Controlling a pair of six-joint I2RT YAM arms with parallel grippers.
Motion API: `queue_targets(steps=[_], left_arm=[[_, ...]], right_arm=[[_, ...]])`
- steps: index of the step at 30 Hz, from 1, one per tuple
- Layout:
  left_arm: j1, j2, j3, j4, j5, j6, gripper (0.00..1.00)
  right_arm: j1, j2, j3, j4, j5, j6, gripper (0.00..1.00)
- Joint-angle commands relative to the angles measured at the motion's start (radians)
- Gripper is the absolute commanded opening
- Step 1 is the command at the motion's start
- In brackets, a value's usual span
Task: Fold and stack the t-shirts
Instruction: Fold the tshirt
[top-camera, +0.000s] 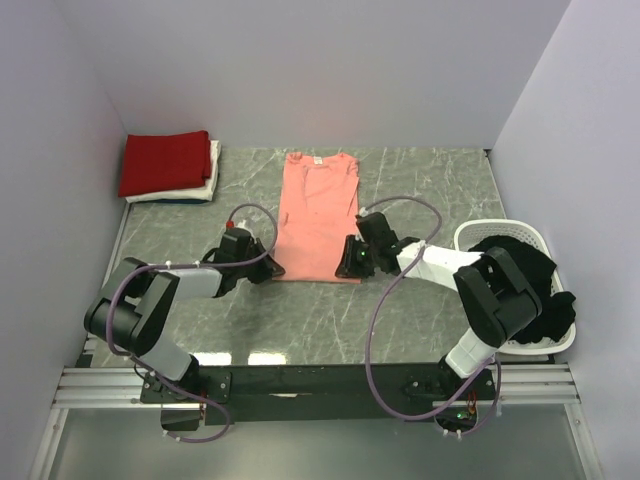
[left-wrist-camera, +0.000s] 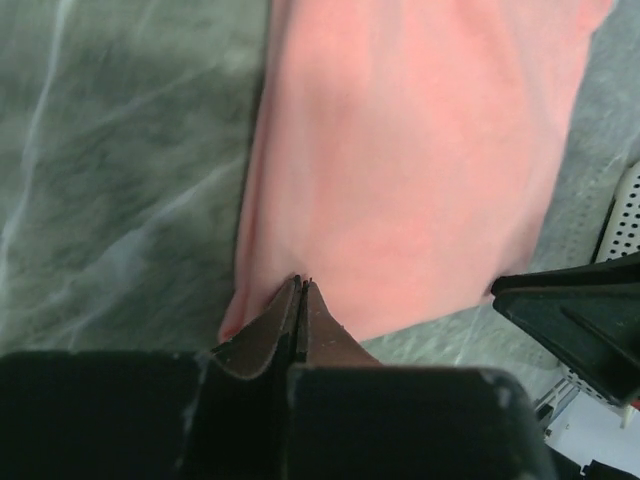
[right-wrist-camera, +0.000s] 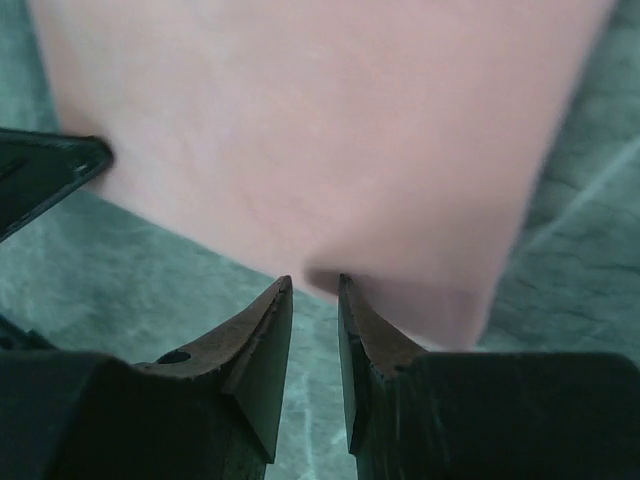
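A salmon-pink t-shirt (top-camera: 318, 215) lies flat in a long narrow fold at the table's middle, collar toward the back wall. At its near left corner my left gripper (top-camera: 272, 270) rests low, its jaws pressed together over the hem of the shirt (left-wrist-camera: 400, 170), tips (left-wrist-camera: 301, 280) on the cloth. My right gripper (top-camera: 348, 268) is at the near right corner, open with a narrow gap (right-wrist-camera: 314, 280); the pink hem (right-wrist-camera: 320, 130) lies just past its tips. A deep red t-shirt (top-camera: 165, 160) lies folded on a white one (top-camera: 200, 190) at the back left. A black t-shirt (top-camera: 525, 280) is heaped in the basket.
A white slatted basket (top-camera: 470, 235) stands at the right edge of the marble-patterned table (top-camera: 420, 190), close to the right arm. Walls close in the back and both sides. In the left wrist view the right gripper's dark finger (left-wrist-camera: 580, 310) shows at the right.
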Motion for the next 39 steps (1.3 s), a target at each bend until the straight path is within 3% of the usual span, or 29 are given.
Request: queue_targets(steps=[1, 11, 23, 34, 39], left_arm=[[-0.002, -0.034, -0.052, 0.104, -0.002, -0.014, 0.01], [-0.004, -0.091, -0.115, 0.065, -0.042, 0.012, 0.01], [-0.004, -0.211, -0.108, 0.015, -0.024, 0.025, 0.04], [-0.005, -0.108, -0.158, 0.071, -0.035, 0.018, 0.02], [-0.005, -0.089, -0.184, 0.098, -0.027, 0.011, 0.01]], right_arm=[[-0.01, -0.051, -0.056, 0.1, 0.017, 0.038, 0.32], [-0.05, -0.128, -0.205, 0.115, 0.048, 0.044, 0.32], [-0.093, -0.283, -0.253, 0.107, 0.025, 0.064, 0.32], [-0.096, -0.132, -0.219, 0.121, 0.033, 0.058, 0.31], [-0.102, -0.149, -0.251, 0.12, 0.047, 0.061, 0.32]])
